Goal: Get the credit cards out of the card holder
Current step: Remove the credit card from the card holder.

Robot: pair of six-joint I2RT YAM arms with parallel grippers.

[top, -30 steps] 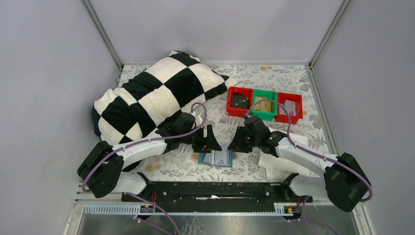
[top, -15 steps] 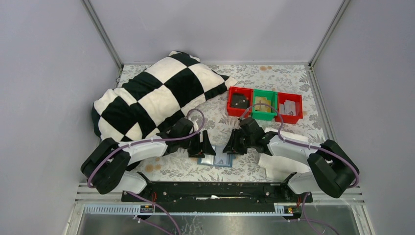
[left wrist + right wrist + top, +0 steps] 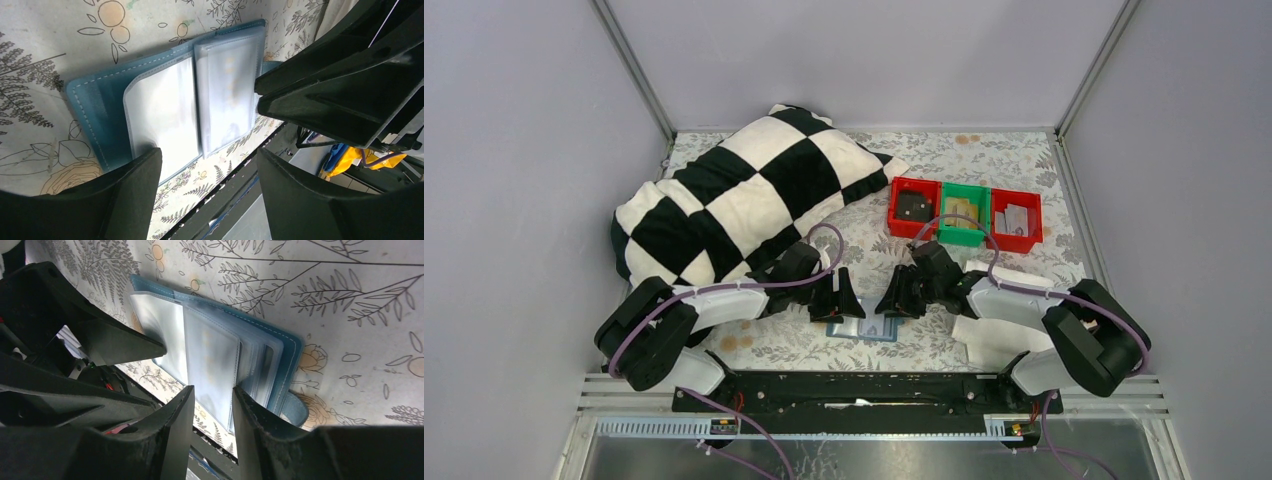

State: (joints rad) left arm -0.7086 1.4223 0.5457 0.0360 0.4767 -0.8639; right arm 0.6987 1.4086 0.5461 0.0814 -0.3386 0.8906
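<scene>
The teal-blue card holder (image 3: pixel 867 327) lies open on the floral cloth near the front edge. It also shows in the left wrist view (image 3: pixel 100 115) and the right wrist view (image 3: pixel 280 350). Milky clear sleeves (image 3: pixel 227 90) fan out from its spine, and I cannot make out any cards in them. My left gripper (image 3: pixel 843 303) is open wide over its left half, with one finger (image 3: pixel 130 195) on the left sleeve. My right gripper (image 3: pixel 892 303) is narrowly open, its fingers (image 3: pixel 250 430) either side of a sleeve page (image 3: pixel 212 365) and not pinching it.
A black-and-white checked pillow (image 3: pixel 744 195) fills the back left. Two red bins (image 3: pixel 914 208) (image 3: pixel 1016 222) and a green bin (image 3: pixel 964 215) stand at the back right. A white sheet (image 3: pixel 984 338) lies under the right arm. A black rail (image 3: pixel 854 390) runs along the front edge.
Both grippers have come down over the card holder. The right arm has folded inward to the left. The holder has not shifted.
</scene>
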